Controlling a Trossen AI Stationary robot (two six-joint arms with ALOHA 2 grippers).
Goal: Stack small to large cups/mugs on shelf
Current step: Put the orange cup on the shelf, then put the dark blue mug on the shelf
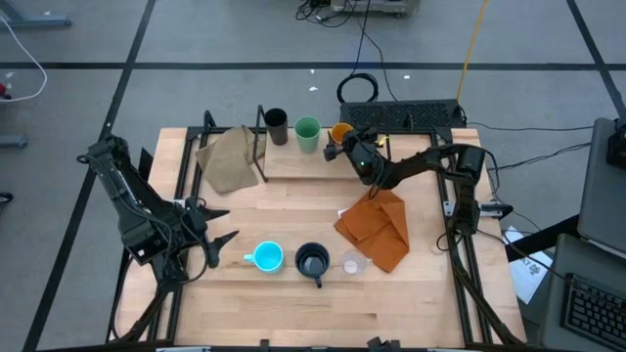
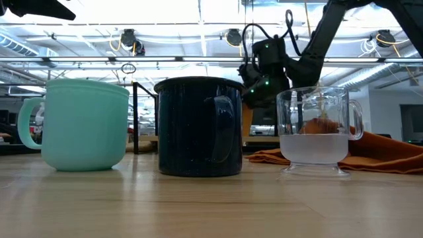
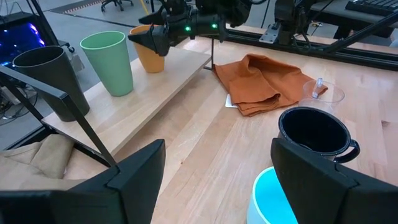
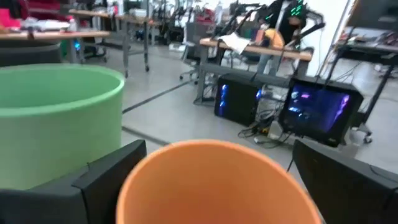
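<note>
Right gripper at the orange cup on the shelf; placement step in hand.

Right gripper (image 1: 335, 149) sits at the orange cup (image 3: 149, 48), fingers spread either side of its rim, not clamped; cup stands upright on the shelf (image 1: 303, 164) just beside the green cup (image 1: 307, 134), with the dark grey cup (image 1: 276, 124) next along; judged a release just made or a grasp about to begin. Left gripper (image 1: 217, 226) waits open near the light blue mug (image 1: 266, 257); navy mug (image 1: 312, 262) and clear cup (image 1: 352, 263) stand on the table. Next move calls for backing clear without tipping the cup.
</note>
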